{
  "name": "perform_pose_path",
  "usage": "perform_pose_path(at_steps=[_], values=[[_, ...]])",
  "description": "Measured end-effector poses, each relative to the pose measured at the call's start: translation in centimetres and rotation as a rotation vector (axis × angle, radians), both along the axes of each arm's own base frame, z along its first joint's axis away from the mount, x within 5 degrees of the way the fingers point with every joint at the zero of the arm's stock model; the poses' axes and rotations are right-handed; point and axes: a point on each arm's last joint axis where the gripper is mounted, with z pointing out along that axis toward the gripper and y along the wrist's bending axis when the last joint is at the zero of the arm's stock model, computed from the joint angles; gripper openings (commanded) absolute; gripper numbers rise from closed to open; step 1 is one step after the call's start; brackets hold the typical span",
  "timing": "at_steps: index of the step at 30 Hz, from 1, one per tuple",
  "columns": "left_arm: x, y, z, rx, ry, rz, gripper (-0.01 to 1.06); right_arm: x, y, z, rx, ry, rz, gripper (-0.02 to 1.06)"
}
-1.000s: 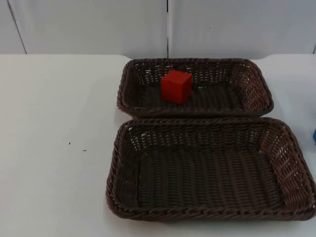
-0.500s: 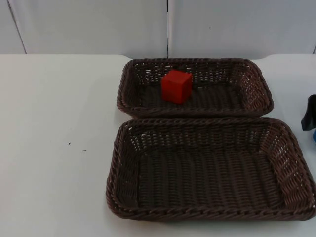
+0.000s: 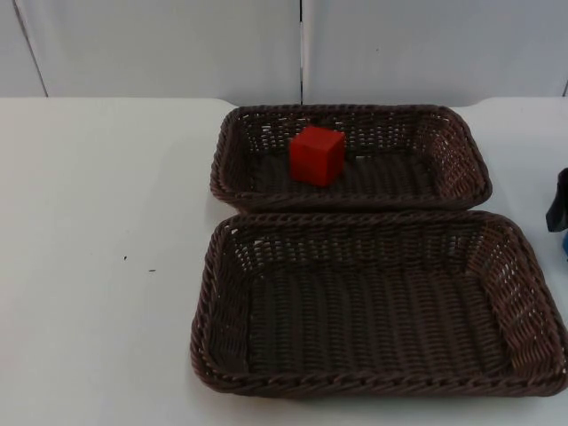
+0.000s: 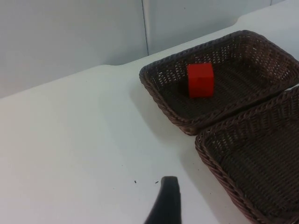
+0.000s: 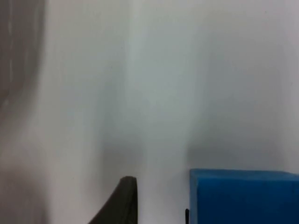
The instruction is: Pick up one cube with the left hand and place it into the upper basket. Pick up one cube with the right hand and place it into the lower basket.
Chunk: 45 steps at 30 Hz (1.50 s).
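Observation:
A red cube [image 3: 317,155] stands inside the upper wicker basket [image 3: 232,169], left of its middle. The lower basket [image 3: 209,293] has nothing in it. At the table's right edge lies a blue cube [image 5: 243,196], and a sliver of it shows in the top view [image 3: 565,245]. My right gripper [image 3: 559,201] hangs open just above that cube; one black fingertip [image 5: 119,200] stands beside it with a narrow gap, not touching. My left gripper [image 4: 166,205] waits over the bare table left of the baskets, looking toward the red cube [image 4: 201,80].
The two brown baskets sit rim to rim in the middle and right of the white table. A wide stretch of bare table top [image 3: 98,248] lies to their left. The grey partition wall [image 3: 160,44] closes off the far side.
My right gripper has come into the top view at the right edge, by the blue cube, then shifted slightly further right. The baskets and the red cube have not moved.

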Motion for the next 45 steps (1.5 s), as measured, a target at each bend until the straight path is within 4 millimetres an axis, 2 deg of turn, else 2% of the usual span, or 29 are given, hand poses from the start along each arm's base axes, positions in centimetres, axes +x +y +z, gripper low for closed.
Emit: perform_pose_path(at_steps=[7, 11, 15, 16, 19, 20, 23, 26, 27, 31, 35, 39, 41, 45], values=[[0.0, 0.0, 0.0, 0.000, 0.000, 0.000, 0.73, -0.1, 0.0, -1.7, -0.006, 0.045, 0.003, 1.02], [0.0, 0.0, 0.0, 0.000, 0.000, 0.000, 0.73, -0.1, 0.0, -2.2, -0.007, 0.058, 0.003, 0.97], [0.0, 0.0, 0.0, 0.000, 0.000, 0.000, 0.73, -0.1, 0.0, -2.3, -0.007, 0.060, 0.003, 0.79], [0.0, 0.0, 0.0, 0.000, 0.000, 0.000, 0.73, -0.1, 0.0, -2.3, -0.007, 0.060, 0.003, 0.79], [0.0, 0.0, 0.0, 0.000, 0.000, 0.000, 0.73, -0.1, 0.0, -2.3, -0.007, 0.060, 0.003, 0.67], [0.0, 0.0, 0.0, 0.000, 0.000, 0.000, 0.73, -0.1, 0.0, -2.3, -0.007, 0.060, 0.003, 0.67], [0.0, 0.0, 0.0, 0.007, -0.003, 0.002, 0.73, -0.1, 0.0, -2.3, -0.007, 0.060, 0.003, 0.51], [0.0, 0.0, 0.0, 0.007, -0.003, 0.002, 0.73, -0.1, 0.0, -2.3, -0.007, 0.060, 0.003, 0.30], [0.0, 0.0, 0.0, 0.007, -0.003, 0.002, 0.73, -0.1, 0.0, -2.3, -0.007, 0.060, 0.003, 0.30], [0.0, 0.1, 0.0, 0.013, -0.006, 0.003, 0.73, -0.1, 0.0, -1.9, -0.006, 0.049, 0.003, 0.03], [0.0, 0.1, 0.0, 0.014, -0.007, 0.004, 0.73, 0.0, 0.0, -0.7, -0.004, 0.015, 0.003, 0.00], [0.0, 0.1, 0.0, 0.017, -0.008, 0.004, 0.73, -0.1, 0.0, 3.1, 0.003, -0.084, 0.003, 0.00], [0.0, 0.1, 0.0, 0.017, -0.008, 0.004, 0.73, -0.1, 0.0, 3.6, 0.004, -0.097, 0.003, 0.00], [0.0, 0.1, 0.0, 0.017, -0.008, 0.004, 0.73, -1.0, 0.0, 7.8, 0.013, -0.179, 0.007, 0.00]])
